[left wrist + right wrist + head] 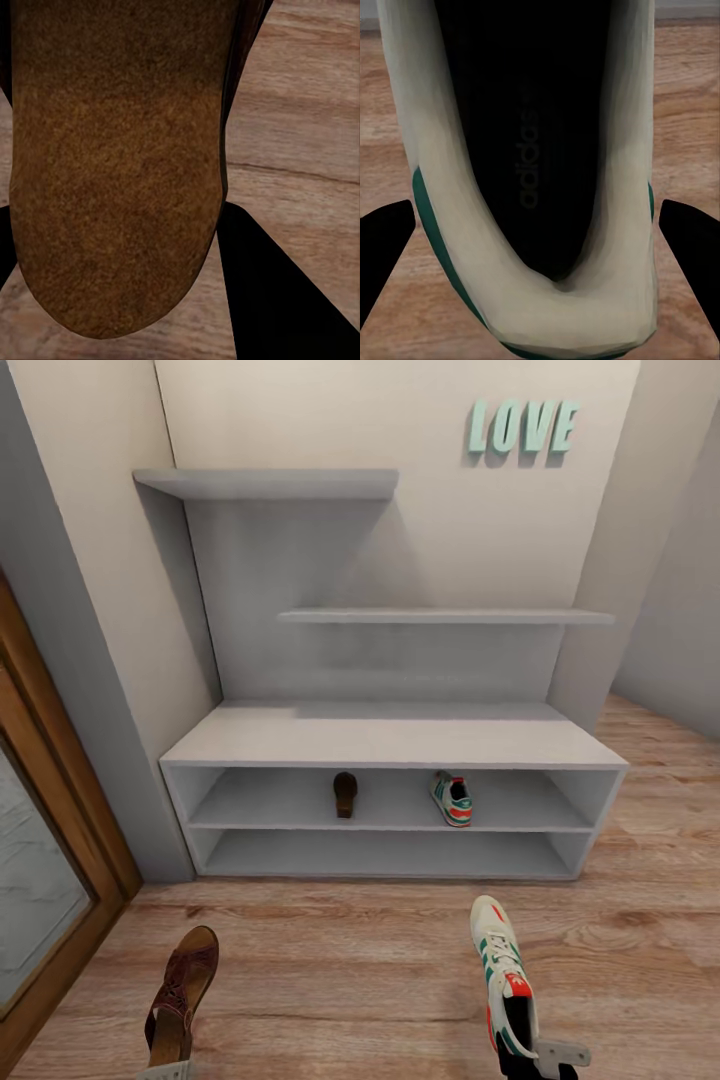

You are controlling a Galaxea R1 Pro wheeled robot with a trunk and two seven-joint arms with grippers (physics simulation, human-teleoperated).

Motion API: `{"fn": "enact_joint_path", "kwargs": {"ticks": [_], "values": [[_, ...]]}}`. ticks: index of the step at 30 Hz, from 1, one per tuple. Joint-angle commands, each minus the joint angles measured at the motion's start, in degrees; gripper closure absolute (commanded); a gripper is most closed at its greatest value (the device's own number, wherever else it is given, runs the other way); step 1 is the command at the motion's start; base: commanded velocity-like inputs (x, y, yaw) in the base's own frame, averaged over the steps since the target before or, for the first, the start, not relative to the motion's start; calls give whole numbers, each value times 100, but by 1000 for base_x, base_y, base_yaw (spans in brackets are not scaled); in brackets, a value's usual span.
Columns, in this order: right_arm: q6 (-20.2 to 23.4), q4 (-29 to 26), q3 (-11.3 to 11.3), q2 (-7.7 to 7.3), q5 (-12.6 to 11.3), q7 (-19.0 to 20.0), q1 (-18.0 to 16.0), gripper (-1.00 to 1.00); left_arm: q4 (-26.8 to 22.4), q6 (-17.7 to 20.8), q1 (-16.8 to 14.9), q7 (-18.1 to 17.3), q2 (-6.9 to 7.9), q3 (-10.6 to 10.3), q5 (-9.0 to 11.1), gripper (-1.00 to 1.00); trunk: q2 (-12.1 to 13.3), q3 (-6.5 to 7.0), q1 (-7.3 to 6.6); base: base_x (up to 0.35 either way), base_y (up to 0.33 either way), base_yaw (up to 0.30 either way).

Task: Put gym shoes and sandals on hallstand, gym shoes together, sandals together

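Left gripper [165,1072]: closed on a sandal [182,993] by its heel, held above the floor [330,980], near left.
Rack [390,740]: far centre, below the LOVE letters [522,427].
Upper shelf: second sandal [345,794] mid-left, a shoe [452,798] to its right, well apart.
Right gripper [548,1060]: clamped on the other shoe [505,970] at its heel, near right, toe toward rack.

Heel of held sandal [178,1000] cut off by bottom edge in head view; left gripper [165,1072] barely visible, jaw state unreadable. Right gripper [545,1060] likewise cropped beneath held gym shoe [508,975]. Shelved sandal [345,794] too small for detail.
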Motion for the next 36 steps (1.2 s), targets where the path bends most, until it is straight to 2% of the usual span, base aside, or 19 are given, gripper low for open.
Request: {"fn": "enact_joint_path", "kwargs": {"ticks": [1,12,13,14,15,19,21,26,29,31,33,36], "values": [[-18,6,-34,-1,21,11,-4,100,2,-16,-5,-39,-2,50,-42,100,-2,-5,-1,0,7,0],[-16,-14,-46,13,-1,-14,-4,100,-4,66,-42,-34,33,54,-61,100,-2,-5,-1,0,1,0],[-23,-17,-52,-91,0,-17,-4,100,-123,439,-435,-23,23,42,-92,100,-2,-5,-1,0,0,0],[-21,-17,-52,-148,-2,-17,-4,100,-128,548,-530,-23,18,40,-98,100,-2,-5,-1,0,0,0],[-20,-18,-51,-189,-3,-17,-4,100,-143,938,-804,-22,-4,34,-112,100,-2,-5,-1,0,0,0],[-16,-18,-59,-253,-9,-22,-4,100,-170,1698,-1334,1,-86,-33,-247,100,-2,-5,-1,0,0,0],[-14,-19,-62,-271,-11,-23,-4,100,-174,1895,-1511,14,-117,-83,-331,100,-2,-5,-1,0,0,0],[-5,-19,-67,-403,-19,-19,-4,100,-175,2587,-2137,83,-240,-298,-663,100,-2,-5,-1,0,0,0],[-2,-19,-72,-441,-21,-18,-4,100,-176,3281,-2566,173,-382,-431,-857,100,-2,-5,-1,0,0,0],[-2,-22,-74,-448,-22,-17,-4,100,-178,3557,-2728,208,-432,-488,-922,100,-2,-5,-1,0,0,0],[-6,-25,-71,-453,-21,-12,-4,100,-181,4026,-3030,245,-495,-581,-1003,100,-2,-5,-1,0,0,0],[-5,-26,-60,-453,-14,1,-4,100,-177,4384,-3307,263,-527,-631,-1045,100,-2,-5,-1,0,0,0]]}}
